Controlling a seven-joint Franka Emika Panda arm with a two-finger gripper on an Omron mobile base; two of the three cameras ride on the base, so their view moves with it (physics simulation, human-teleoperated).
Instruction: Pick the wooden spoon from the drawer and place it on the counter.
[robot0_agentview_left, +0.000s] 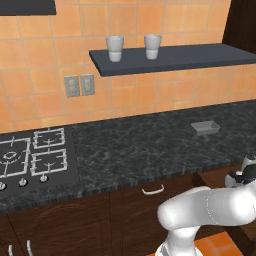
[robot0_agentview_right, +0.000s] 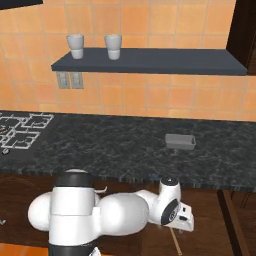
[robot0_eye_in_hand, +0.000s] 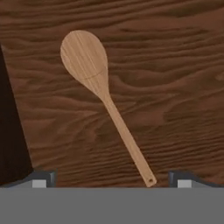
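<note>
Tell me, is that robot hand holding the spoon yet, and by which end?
Nothing is held. The wooden spoon lies flat on the drawer floor; the gripper is open, its fingertips spread wide of the handle.

The claw (robot0_eye_in_hand: 112, 181) shows just its fingertips; the hand camera shows all of the wooden spoon (robot0_agentview_right: 176, 243) in the drawer (robot0_agentview_right: 235, 220).

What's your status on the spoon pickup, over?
Hand open, low over the drawer, fingertips apart on either side of the handle end. Spoon lying flat on the drawer floor, not gripped. Nothing in the way.
</note>
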